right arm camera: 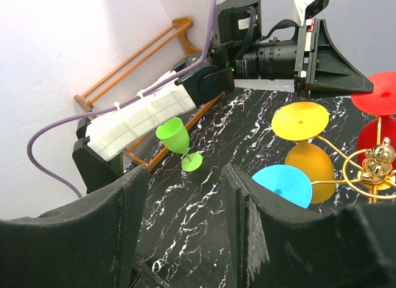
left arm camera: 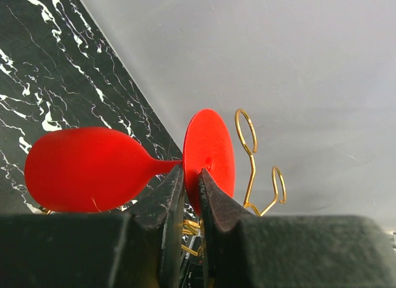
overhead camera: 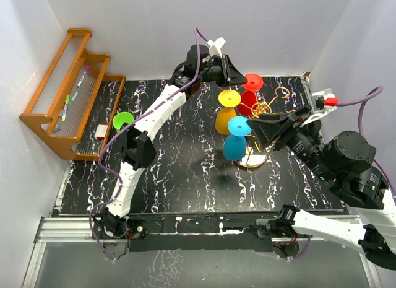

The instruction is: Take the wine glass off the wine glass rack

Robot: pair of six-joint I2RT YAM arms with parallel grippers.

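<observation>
Left claw (left arm camera: 192, 174): clenched on the foot of the red wine glass (left arm camera: 86, 170), fingers pinching its edge.
Glass position: lies across the claw tips, with the bowl to one side of the fingers and the round foot between them. Top view shows it foot-up, bowl-down.
Wine glass rack (left arm camera: 249, 145): gold loops sit just beyond the foot, past the claw tips. Cannot tell if the foot is caught in a loop or free of it.
Right claw (right arm camera: 184, 176): jaws half open, grasping nothing. Blue glass (right arm camera: 281, 184) and yellow glass (right arm camera: 301, 121) hang just ahead of it and off to one side.
Handling: looks like light moulded plastic, stiff and smooth, likely slippery. The thin stem is the weak spot, so a modest squeeze is probably enough.
Where to hold: the stem is the right place. There, foot and bowl would flare on either side of the fingers, which should stop the glass sliding through.
Risk: a wire arm may snag the foot. The rack looks light and could tip or drag on the worktop (overhead camera: 185, 176), knocking the neighbouring glasses.
</observation>
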